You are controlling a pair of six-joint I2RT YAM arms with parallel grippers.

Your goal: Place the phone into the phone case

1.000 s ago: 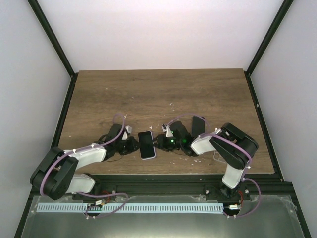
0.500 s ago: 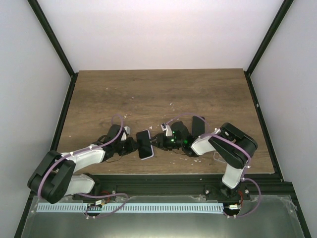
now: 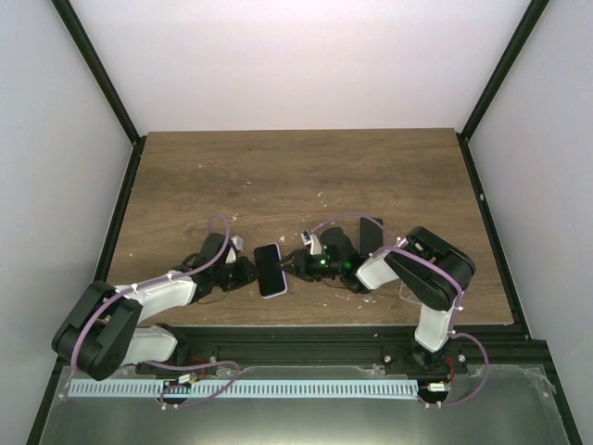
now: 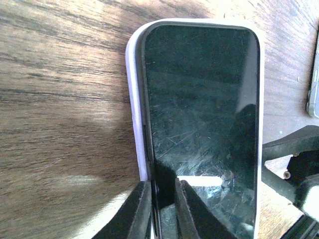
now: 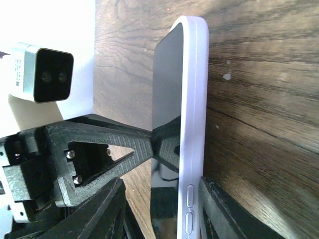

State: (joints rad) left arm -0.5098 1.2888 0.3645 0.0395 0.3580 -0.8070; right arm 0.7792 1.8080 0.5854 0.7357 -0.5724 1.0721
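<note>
A phone (image 4: 204, 114) with a black glass face, glossy and crossed with fine scratches, sits inside a pale lavender phone case (image 5: 195, 99). The case's smooth, rounded rim frames the screen and carries two small oval buttons along one long edge. The left gripper (image 4: 163, 194) pinches the cased phone at its long side, one black finger pressed on the glass and the other against the case's outer wall, so the handset reaches away from its fingertips. From the opposite long side, the right gripper (image 5: 159, 191) straddles the phone with its two black fingers spread. The finger behind the case's back sits against it, while the one on the screen side stands off with a gap. Seen from the right wrist, the left gripper's angular, matte fingers with bare screw heads meet the screen just beyond the right gripper's tips. A small white camera block (image 5: 42, 74) with a dark lens face rides above them. Whether the phone lies flat or is tipped up cannot be told. Under both grippers spreads a brown wood-grain table (image 3: 296, 176) flecked with pale specks. Behind the right gripper, beside its arm, is a dark slab with rounded corners (image 3: 371, 235).
</note>
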